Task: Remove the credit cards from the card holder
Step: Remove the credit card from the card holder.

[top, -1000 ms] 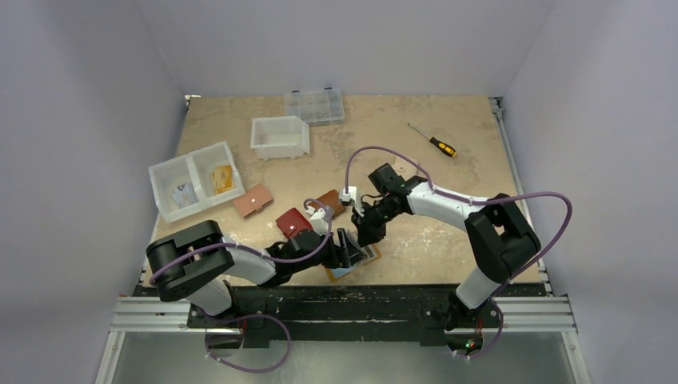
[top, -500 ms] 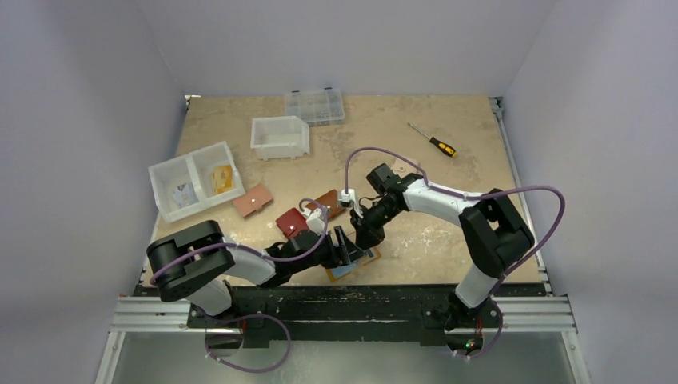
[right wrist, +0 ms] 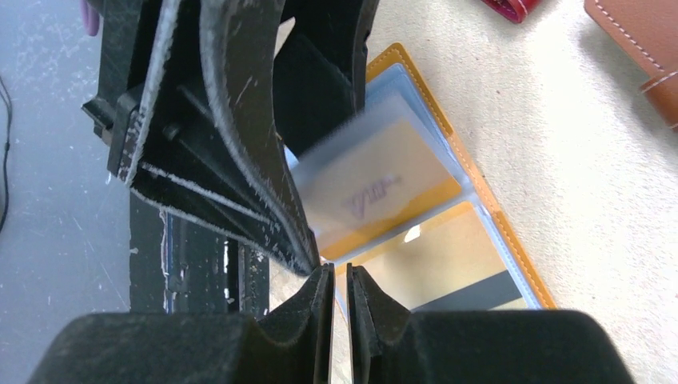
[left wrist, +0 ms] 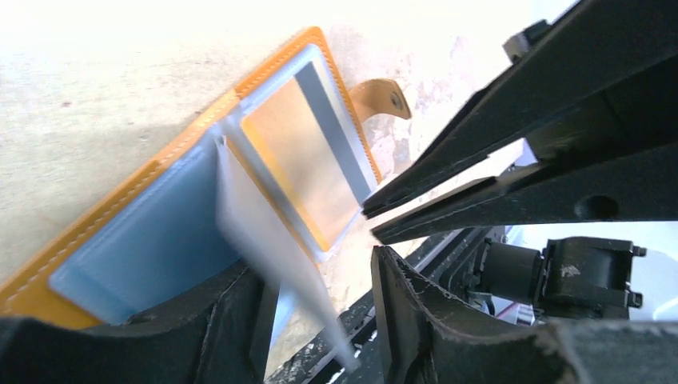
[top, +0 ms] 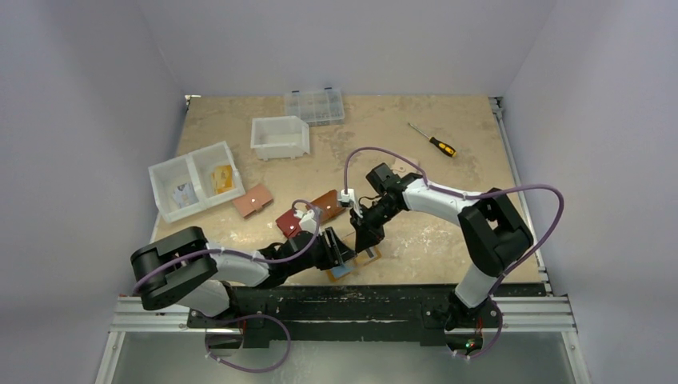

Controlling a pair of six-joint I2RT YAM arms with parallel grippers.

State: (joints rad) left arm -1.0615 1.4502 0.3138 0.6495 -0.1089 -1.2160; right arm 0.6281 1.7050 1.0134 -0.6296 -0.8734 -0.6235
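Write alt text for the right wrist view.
A pale orange plastic card sticks up from the open mustard-yellow leather card holder on the beige table, beside the black fingers of the left gripper. The fingers of the right gripper, nearly shut, point at the holder's clear pockets, one holding an orange card with a dark stripe.

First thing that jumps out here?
The open yellow card holder at the near edge of the table, with both claws crowded over it. A blurred whitish card tilts up from it inside the half-open left claw, while the right claw, nearly closed, sits at its edge.
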